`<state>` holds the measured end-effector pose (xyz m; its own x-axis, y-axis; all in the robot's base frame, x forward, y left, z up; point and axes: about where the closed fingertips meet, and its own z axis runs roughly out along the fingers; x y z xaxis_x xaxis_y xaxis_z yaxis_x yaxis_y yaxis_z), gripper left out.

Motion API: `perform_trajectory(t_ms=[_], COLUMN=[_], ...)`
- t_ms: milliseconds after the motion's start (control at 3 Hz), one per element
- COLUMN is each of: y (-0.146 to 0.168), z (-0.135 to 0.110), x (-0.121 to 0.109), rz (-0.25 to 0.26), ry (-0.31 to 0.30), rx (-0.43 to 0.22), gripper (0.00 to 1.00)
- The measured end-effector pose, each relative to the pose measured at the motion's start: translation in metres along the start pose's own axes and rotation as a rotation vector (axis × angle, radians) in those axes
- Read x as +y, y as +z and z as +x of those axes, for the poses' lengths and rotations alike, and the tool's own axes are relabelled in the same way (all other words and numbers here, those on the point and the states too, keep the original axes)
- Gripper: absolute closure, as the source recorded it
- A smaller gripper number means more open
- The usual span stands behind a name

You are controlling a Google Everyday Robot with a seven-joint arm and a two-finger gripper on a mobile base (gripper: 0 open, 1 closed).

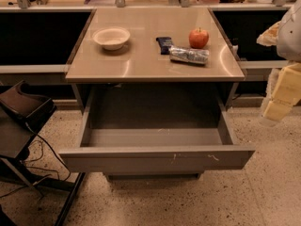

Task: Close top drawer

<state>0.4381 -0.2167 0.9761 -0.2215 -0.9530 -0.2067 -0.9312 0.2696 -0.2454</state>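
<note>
The top drawer [155,158] is a wide grey metal drawer under the table [141,67]. It is pulled far out toward me, and its inside looks empty. Its flat front has no handle and shows small white scratches right of centre. My gripper [281,95] shows as cream-coloured parts at the right edge of the view. It hangs above and to the right of the drawer's right front corner and does not touch the drawer.
On the table top are a white bowl [111,36], a red apple [198,37], a dark packet [164,44] and a silver snack bag [189,55]. A black stand [23,109] with cables is at the left. A narrower drawer front [153,176] sits below.
</note>
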Motion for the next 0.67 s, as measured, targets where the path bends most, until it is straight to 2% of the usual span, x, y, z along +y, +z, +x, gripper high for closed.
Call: perform_trajectory(t_ms=[333,667], y=[0.0,0.021], z=[0.0,-0.005], x=[0.0,0.011], rz=[0.0,-0.018], ry=[0.0,-0.025], rx=[0.0,-0.009], gripper=[0.0,0.0])
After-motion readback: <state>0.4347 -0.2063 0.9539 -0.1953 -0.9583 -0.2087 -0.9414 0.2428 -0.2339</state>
